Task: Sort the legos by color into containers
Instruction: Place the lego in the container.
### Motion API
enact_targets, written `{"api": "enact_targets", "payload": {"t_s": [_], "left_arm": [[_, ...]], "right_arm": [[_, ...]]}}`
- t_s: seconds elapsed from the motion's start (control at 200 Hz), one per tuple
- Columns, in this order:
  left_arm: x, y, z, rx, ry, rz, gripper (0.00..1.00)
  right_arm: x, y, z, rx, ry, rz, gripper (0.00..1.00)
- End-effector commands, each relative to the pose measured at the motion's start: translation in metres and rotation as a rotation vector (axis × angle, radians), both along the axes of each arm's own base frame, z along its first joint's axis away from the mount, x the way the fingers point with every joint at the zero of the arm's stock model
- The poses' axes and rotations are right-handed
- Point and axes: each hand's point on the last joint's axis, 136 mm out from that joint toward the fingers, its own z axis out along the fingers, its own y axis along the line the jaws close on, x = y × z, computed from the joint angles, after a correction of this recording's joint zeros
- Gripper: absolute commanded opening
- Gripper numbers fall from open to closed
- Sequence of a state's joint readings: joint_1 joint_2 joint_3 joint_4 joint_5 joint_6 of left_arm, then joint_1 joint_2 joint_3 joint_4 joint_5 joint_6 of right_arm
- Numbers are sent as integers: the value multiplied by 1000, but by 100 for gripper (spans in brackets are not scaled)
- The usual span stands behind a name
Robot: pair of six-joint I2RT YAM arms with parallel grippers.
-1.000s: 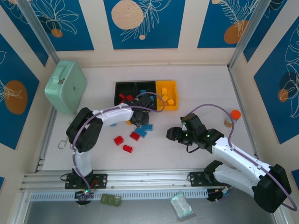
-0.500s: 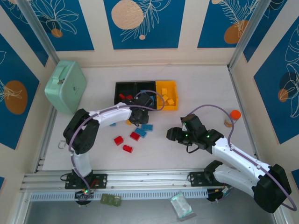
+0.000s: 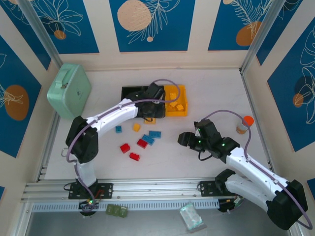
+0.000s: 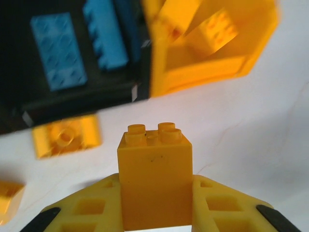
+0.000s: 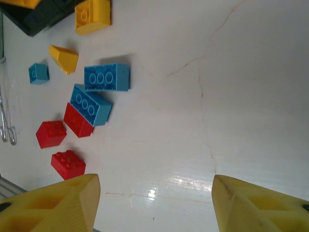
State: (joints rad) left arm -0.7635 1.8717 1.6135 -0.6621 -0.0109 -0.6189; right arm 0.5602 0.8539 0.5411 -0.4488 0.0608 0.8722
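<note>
My left gripper [image 4: 154, 193] is shut on a yellow-orange lego [image 4: 154, 179], studs pointing away, just in front of the containers. The yellow container [image 4: 193, 79] with yellow legos is ahead to the right. The black container [image 4: 72, 104] with blue legos [image 4: 58, 48] is ahead to the left. From above, the left gripper [image 3: 153, 101] hovers at the bins' front edge. Loose legos lie on the table: yellow [image 3: 150, 120], blue [image 3: 155, 133] and red [image 3: 134, 156]. My right gripper [image 3: 184, 139] [image 5: 154, 203] stands open over bare table, right of the legos.
A mint-green case [image 3: 69, 91] stands at the back left. An orange-capped bottle [image 3: 243, 124] stands near the right wall. A metal rail [image 3: 147, 189] runs along the table's near edge.
My left gripper closed on the yellow lego among the loose legos and carried it up toward the bins. The right arm shifted only slightly.
</note>
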Motion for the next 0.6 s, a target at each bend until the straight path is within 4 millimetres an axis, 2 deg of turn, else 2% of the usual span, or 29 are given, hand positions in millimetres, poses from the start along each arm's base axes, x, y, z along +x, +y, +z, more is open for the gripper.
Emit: {"api": "enact_targets", "payload": {"t_s": [0.0,0.21,0.4,0.595], "left_arm": [[5,-21,-1,-5,29,-60,28],[40,-57,3,-13,14,-86,28],[70,-81,-6,-9,-17,-79,28],[96,-100,-15,-34,-60,-73,30]], "right_arm": [[-2,-15,-3,-17,7,-38,63],[-7,-31,-5,20,14,-94,63],[-14,-37,-16,40,41,-121,63],[-16,-39,-17,37,44,-125,63]]}}
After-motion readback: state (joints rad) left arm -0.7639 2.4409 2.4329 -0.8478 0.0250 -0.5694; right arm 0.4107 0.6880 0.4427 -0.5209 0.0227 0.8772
